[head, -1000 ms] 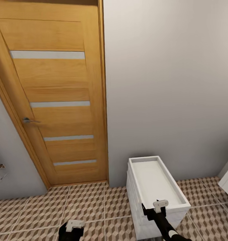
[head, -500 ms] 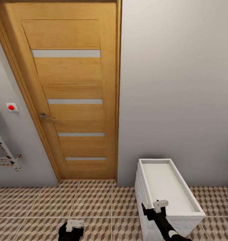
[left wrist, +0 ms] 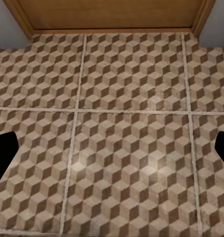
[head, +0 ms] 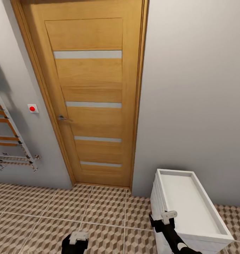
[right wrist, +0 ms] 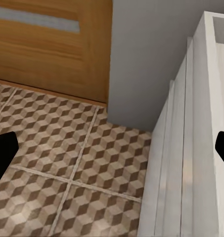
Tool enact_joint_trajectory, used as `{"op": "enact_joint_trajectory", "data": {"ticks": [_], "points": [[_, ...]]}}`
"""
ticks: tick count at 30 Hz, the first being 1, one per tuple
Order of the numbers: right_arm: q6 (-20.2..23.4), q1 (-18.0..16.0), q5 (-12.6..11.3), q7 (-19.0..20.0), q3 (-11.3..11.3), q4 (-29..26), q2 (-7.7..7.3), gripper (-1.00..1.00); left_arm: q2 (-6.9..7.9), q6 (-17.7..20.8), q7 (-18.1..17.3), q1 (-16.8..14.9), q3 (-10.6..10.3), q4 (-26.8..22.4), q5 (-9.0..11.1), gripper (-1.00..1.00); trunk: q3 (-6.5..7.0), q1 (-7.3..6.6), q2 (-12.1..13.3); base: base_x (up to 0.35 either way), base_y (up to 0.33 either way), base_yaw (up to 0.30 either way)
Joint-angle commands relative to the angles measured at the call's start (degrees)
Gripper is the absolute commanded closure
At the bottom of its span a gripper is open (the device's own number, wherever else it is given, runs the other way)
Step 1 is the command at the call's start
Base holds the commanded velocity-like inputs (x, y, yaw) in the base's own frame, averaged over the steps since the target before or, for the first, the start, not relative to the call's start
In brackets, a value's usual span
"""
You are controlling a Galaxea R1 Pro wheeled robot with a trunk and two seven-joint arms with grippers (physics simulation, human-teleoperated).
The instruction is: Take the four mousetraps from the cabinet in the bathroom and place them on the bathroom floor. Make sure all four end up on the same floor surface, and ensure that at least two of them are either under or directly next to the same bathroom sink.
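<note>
The mousetraps and the orange-brown cabinet are out of view. The bathroom floor [head: 63, 211] of cube-pattern tiles runs along the bottom of the head view, and its tiles also lie below both wrist cameras [left wrist: 131, 98] [right wrist: 57, 148]. My left gripper [head: 75, 243] hangs low over the tiles, open, with its dark fingertips [left wrist: 3, 148] wide apart and nothing between them. My right gripper [head: 165, 221] is in front of a white low unit, also open and empty [right wrist: 112, 153].
A pale wooden door [head: 95, 98] with a lever handle stands shut in the grey wall ahead. A white low unit [head: 190, 208] with a tray-like top stands against the wall at right. A towel rail [head: 10, 141] and a red wall button [head: 32, 108] are at left.
The whole picture has slid to the right, so the camera has turned left; the towel rail and red button have come into sight. Both grippers keep their place in the picture.
</note>
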Motion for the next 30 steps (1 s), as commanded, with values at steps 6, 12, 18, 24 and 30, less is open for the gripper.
{"op": "enact_joint_trajectory", "data": {"ticks": [6, 12, 18, 24, 30], "points": [[-0.17, -0.05, 0.09, 0.01, 0.18, 0.04, -0.03, -1.0, -0.06, -0.35, 0.2, -0.12, -0.5, 0.26, 0.27, -1.0, -0.42, 0.03, -0.13, 0.0, 0.0, 0.225], [-0.19, -0.05, 0.09, 0.01, 0.18, 0.04, -0.03, -1.0, -0.06, -0.35, 0.21, -0.12, -0.48, 0.26, 0.27, -1.0, -0.71, 0.03, -0.13, 0.0, 0.0, 0.224], [-0.17, -0.05, 0.09, 0.01, 0.18, 0.04, -0.03, -1.0, -0.06, -0.35, 0.21, -0.12, -0.49, 0.26, 0.27, -1.0, -1.0, 0.03, -0.13, 0.0, 0.0, 0.224], [-0.19, -0.05, 0.09, 0.01, 0.18, 0.04, -0.03, -1.0, -0.06, -0.35, 0.21, -0.12, -0.52, 0.26, 0.27, -1.0, -1.29, 0.03, -0.13, 0.0, 0.0, 0.224], [-0.15, -0.05, 0.09, 0.01, 0.18, 0.04, -0.02, -1.0, -0.06, -0.35, 0.2, -0.12, -0.49, 0.26, 0.27, -1.0, -1.6, 0.03, -0.13, 0.0, 0.0, 0.224]]}}
